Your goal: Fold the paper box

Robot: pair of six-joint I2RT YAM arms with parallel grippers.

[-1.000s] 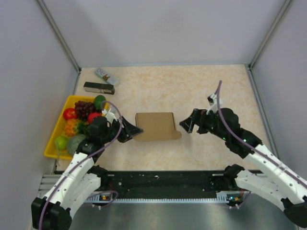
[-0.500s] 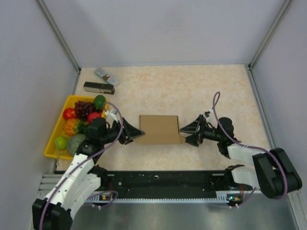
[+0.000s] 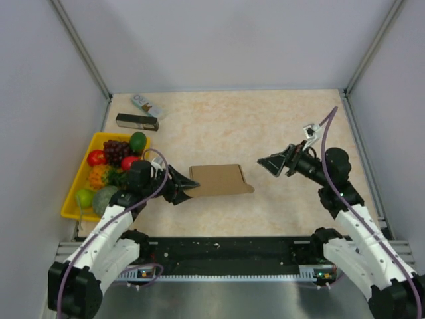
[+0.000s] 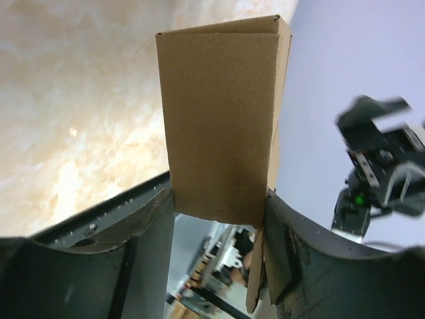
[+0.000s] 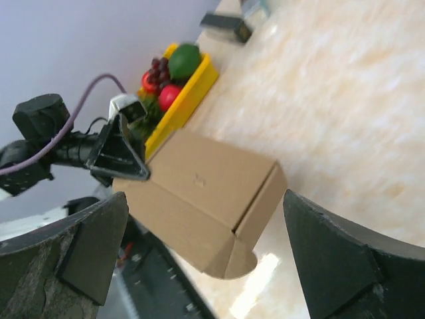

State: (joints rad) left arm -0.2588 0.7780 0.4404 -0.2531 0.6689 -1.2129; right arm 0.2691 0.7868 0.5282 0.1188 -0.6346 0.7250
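Left gripper [image 3: 188,187] pinches the paper box [image 3: 219,180] by its left end between 2 fingers — box mid-table, rounded flap at its near right corner. Right gripper [image 3: 267,165] spread wide, holding nothing — right of box, apart.

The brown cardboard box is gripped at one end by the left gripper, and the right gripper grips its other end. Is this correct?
Not quite. The left gripper grips one end of the brown cardboard box, but the right gripper is open and apart from it; the top external view shows this.
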